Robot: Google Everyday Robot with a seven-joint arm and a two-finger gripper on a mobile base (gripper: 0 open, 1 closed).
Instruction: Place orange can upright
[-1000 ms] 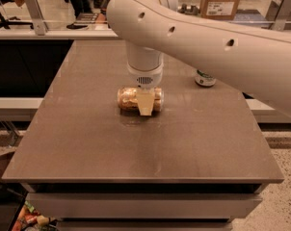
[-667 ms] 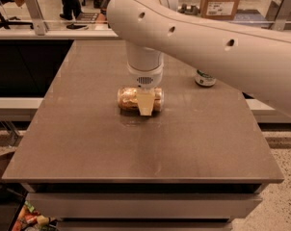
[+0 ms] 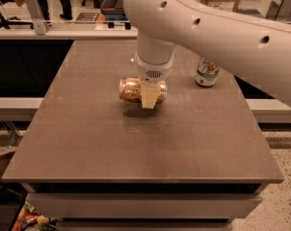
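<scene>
The orange can [image 3: 130,90] lies on its side, its long axis running left to right, a little above the brown table [image 3: 87,143]; its shadow shows on the top below it. My gripper [image 3: 150,96] comes straight down from the white arm and is shut on the can's right half. One cream finger [image 3: 149,100] crosses the front of the can.
A white-and-green can [image 3: 206,72] stands upright at the back right of the table, partly behind the arm. The table's front edge is near the bottom of the view. Desks, chairs and people's legs are beyond the far edge.
The can, held on its side, has risen slightly off the table top with the gripper; a shadow now shows under it.
</scene>
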